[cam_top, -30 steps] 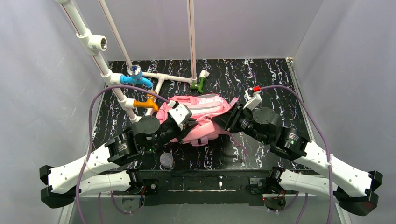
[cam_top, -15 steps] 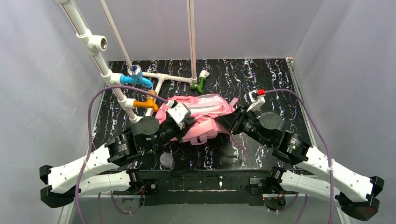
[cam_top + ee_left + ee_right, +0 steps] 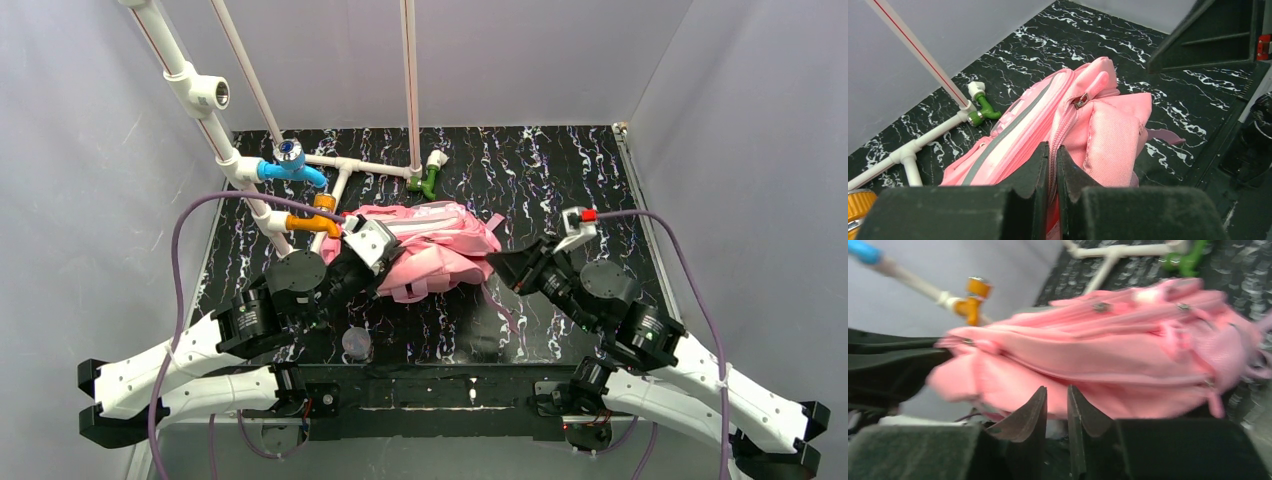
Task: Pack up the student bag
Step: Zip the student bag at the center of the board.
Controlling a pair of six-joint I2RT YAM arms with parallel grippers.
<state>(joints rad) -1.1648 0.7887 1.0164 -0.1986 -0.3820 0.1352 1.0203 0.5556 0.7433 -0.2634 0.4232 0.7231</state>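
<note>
The student bag (image 3: pixel 432 243) is a pink backpack lying on its side in the middle of the black marbled table. It also shows in the left wrist view (image 3: pixel 1098 125) and, blurred, in the right wrist view (image 3: pixel 1108 355). My left gripper (image 3: pixel 383 268) is shut on the bag's pink fabric beside a zip line (image 3: pixel 1053 152). My right gripper (image 3: pixel 507 266) hangs just right of the bag, apart from it. Its jaws stand almost together with nothing between them (image 3: pixel 1057 395).
A white pipe frame (image 3: pixel 345 175) with blue (image 3: pixel 290 165), orange (image 3: pixel 312 220) and green (image 3: pixel 428 180) fittings stands behind and left of the bag. A small clear cup (image 3: pixel 356 343) sits near the front edge. Grey walls close in the table.
My right gripper has pulled back to the right, off the bag. My left gripper has shifted left and back, still holding the bag, and the bag has shifted with it.
</note>
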